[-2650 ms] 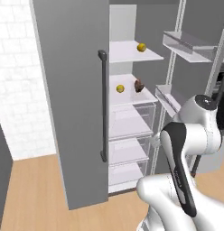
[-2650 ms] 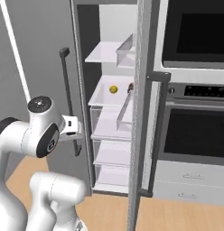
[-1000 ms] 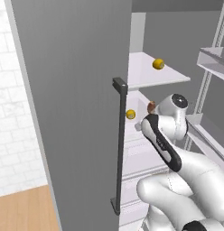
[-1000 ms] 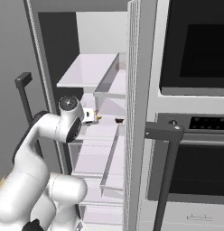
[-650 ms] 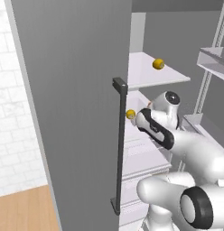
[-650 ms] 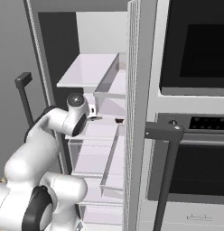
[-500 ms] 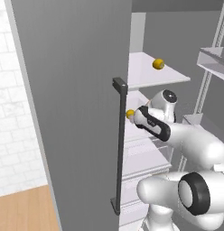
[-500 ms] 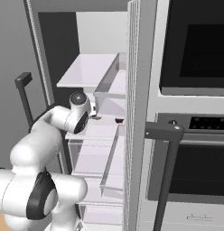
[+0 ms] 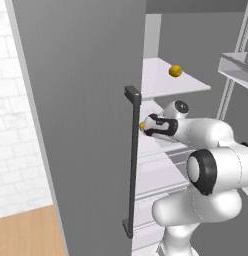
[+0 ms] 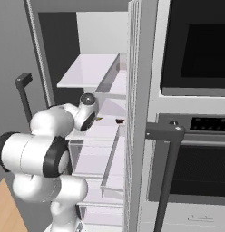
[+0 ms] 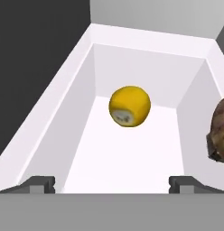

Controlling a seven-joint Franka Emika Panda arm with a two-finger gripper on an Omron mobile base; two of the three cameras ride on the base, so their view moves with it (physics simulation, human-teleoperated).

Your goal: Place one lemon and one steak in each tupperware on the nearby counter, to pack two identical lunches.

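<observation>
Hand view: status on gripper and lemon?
Gripper open, empty, short of the lemon. Lemon lies on the white fridge shelf, steak beside it. Nothing between fingers and lemon.

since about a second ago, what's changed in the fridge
The arm's elbow has lifted slightly, with the gripper still near the lemon on the middle shelf; its fingers stand wide apart on either side, nothing held yet. Unchanged: that lemon, the steak beside it, the second lemon on the upper shelf, and the open door.
</observation>
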